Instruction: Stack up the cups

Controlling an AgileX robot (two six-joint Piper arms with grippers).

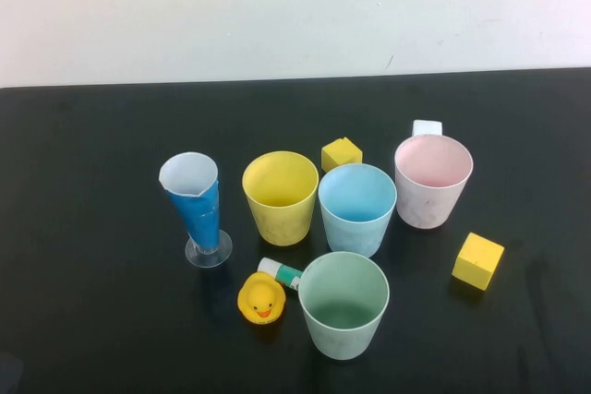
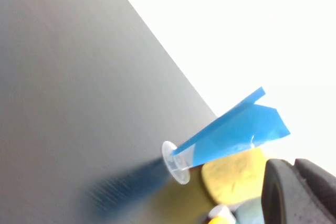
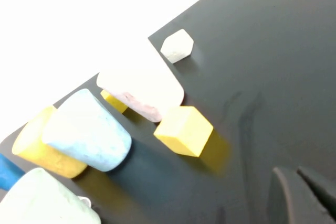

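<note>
4 cups [image 1: 357, 208] upright, unstacked; L claw [image 2: 294, 169], R claw [image 3: 295, 172] shut.

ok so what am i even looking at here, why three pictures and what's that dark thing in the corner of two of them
This is a two-armed robot at a black table. The wide picture comes from a raised camera on the robot's side, looking down. The other two come from cameras on each wrist, hence the odd tilt.

The dark shapes are the grippers: the left gripper and the right gripper, both out at the table's sides, jaws shut, holding nothing.

On the table stand four cups, all upright and separate: yellow cup, blue cup, pink cup and green cup. Around them are a tall blue cone glass, a rubber duck, two yellow blocks, a small white block and a small tube.
</note>
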